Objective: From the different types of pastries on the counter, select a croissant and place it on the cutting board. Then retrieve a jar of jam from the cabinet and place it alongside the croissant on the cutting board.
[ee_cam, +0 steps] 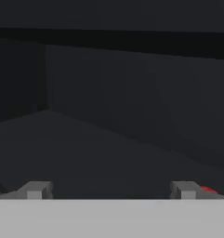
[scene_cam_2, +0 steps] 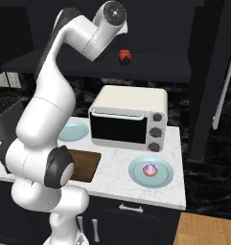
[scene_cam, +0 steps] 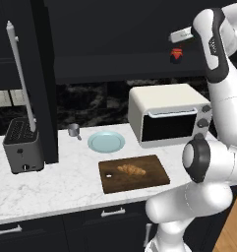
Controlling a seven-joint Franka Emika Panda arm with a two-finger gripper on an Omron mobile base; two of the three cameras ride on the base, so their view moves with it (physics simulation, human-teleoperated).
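- Croissant (scene_cam: 132, 170): golden-brown crescent, lying on the flat dark wooden cutting board (scene_cam: 154, 179).
- Jar of jam (scene_cam: 176, 54): small, round, dark, red-lidded, on the black cabinet (scene_cam: 115, 66) shelf.
- Gripper (ee_cam: 111, 190): fingers spread, empty, jar just beside one fingertip.

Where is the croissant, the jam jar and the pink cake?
croissant (scene_cam: 132, 170), left base view, its golden middle, on the cutting board.
jam jar (scene_cam_2: 125, 58), right base view, its dark body, on the cabinet shelf.
pink cake (scene_cam_2: 149, 169), right base view, its frosted top.
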